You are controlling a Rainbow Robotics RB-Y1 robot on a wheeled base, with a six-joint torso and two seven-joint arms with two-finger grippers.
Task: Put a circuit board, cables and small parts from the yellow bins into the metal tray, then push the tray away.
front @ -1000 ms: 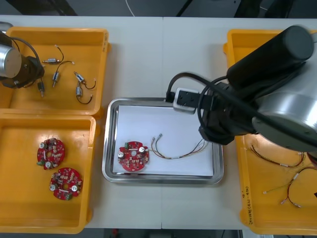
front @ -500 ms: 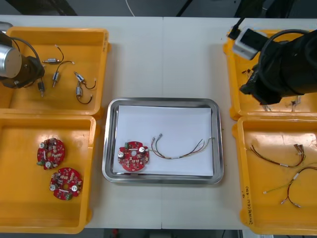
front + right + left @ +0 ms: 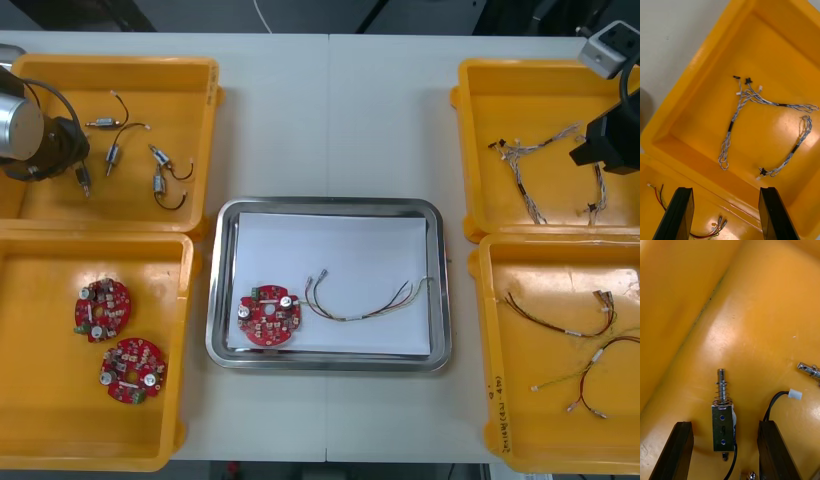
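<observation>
The metal tray (image 3: pixel 326 204), white inside, holds a round red circuit board (image 3: pixel 269 315) and a red and yellow cable (image 3: pixel 365 301). My left gripper (image 3: pixel 72 160) is low in the far left yellow bin (image 3: pixel 190 75). In the left wrist view it (image 3: pixel 724 453) is open, with a small metal part (image 3: pixel 723 427) lying between its fingers. My right gripper (image 3: pixel 612 145) is at the right edge over the far right bin (image 3: pixel 470 150). In the right wrist view it (image 3: pixel 724 213) is open and holds nothing, above the wall between the two right bins, with twisted blue and white cables (image 3: pixel 752 108) beyond it.
Several small metal parts (image 3: pixel 160 170) with black leads lie in the far left bin. Two red circuit boards (image 3: pixel 102 310) (image 3: pixel 131 370) rest in the near left bin. Red and yellow cables (image 3: pixel 565 322) lie in the near right bin. Blue and white cables (image 3: pixel 530 165) are in the far right bin.
My right arm has swung from over the tray's right side out to the far right bin. The red and yellow cable stays in the tray. The left arm has not moved.
</observation>
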